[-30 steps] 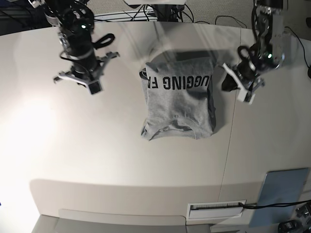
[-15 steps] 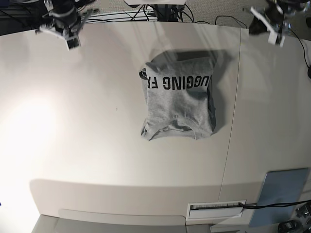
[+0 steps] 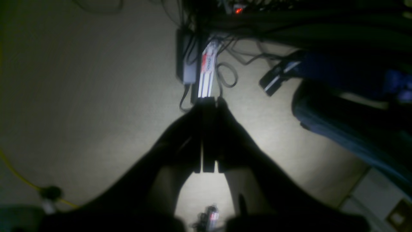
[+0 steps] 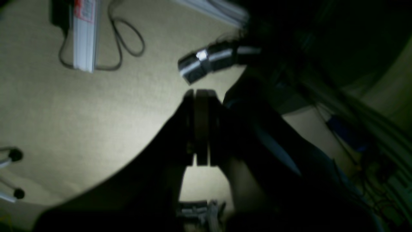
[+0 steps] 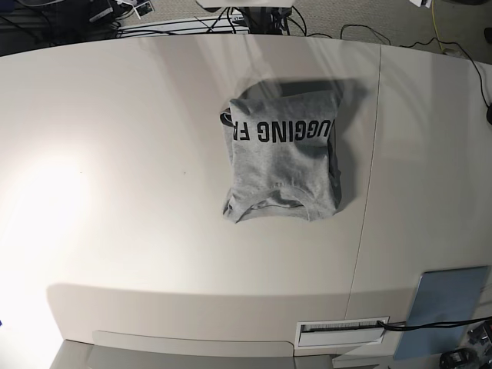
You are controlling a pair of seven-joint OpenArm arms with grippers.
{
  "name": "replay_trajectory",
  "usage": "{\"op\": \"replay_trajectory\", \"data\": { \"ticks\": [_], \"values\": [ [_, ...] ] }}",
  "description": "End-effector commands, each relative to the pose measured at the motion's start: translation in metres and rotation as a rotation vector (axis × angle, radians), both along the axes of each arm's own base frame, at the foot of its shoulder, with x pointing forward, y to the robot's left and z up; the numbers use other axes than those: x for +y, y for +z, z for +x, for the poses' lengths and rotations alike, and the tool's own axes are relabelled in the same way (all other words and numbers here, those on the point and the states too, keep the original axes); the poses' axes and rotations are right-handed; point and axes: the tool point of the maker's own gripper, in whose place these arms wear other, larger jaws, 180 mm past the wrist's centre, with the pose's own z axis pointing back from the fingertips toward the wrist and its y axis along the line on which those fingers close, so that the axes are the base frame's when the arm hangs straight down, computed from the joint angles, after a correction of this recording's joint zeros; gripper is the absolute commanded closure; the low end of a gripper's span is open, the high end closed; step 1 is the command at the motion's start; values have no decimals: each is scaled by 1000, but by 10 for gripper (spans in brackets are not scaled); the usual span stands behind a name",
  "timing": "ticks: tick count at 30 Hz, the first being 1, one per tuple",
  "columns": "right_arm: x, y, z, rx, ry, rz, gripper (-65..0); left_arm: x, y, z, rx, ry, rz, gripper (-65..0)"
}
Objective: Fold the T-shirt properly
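The pale table [image 5: 138,200] is carrying the folded T-shirt [image 5: 282,165], which is lying a little beyond its middle with black lettering showing, while cables [image 5: 231,19] are trailing over the floor past the far edge. Both wrist views are looking down at dim carpet [image 3: 80,80], strewn with cords and a power strip [image 3: 206,72] and hard to make out. The left gripper [image 3: 208,100] and right gripper [image 4: 201,91] are hanging there with jaws pressed together on nothing, well away from the T-shirt.
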Motion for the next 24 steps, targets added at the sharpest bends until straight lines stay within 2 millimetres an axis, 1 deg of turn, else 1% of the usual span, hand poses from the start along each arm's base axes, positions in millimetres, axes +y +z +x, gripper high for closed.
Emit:
{"op": "replay_trajectory", "data": {
  "ticks": [1, 3, 6, 7, 9, 12, 14, 18, 21, 24],
  "values": [
    [-10, -8, -6, 21, 5, -12, 0, 1, -5, -8, 20, 6, 0, 0],
    [-20, -31, -15, 70, -11, 0, 0, -3, -24, -19, 66, 22, 2, -2],
    [-30, -63, -26, 131, -62, 53, 0, -12, -47, -24, 74, 78, -4, -107],
    [-32, -72, -27, 143, -86, 80, 0, -14, -54, -22, 65, 100, -5, -128],
    [-34, -88, -29, 165, -136, 126, 0, -21, -66, -17, 51, 139, -13, -132],
    [-33, -108, -27, 182, -189, 182, 0, -39, -82, -11, 80, 150, -48, -132],
    [-28, -118, -21, 180, -220, 219, 0, -50, -92, -5, 105, 140, -58, -132],
    [-14, -132, -1, 160, -275, 270, 0, -56, -109, 13, 139, 131, -22, -132],
    [-10, -138, 19, 149, -299, 274, 0, -61, -120, 22, 170, 103, 19, -132],
    [-9, -140, 30, 145, -314, 276, 0, -70, -127, 24, 201, 96, 42, -132]
  ]
}}
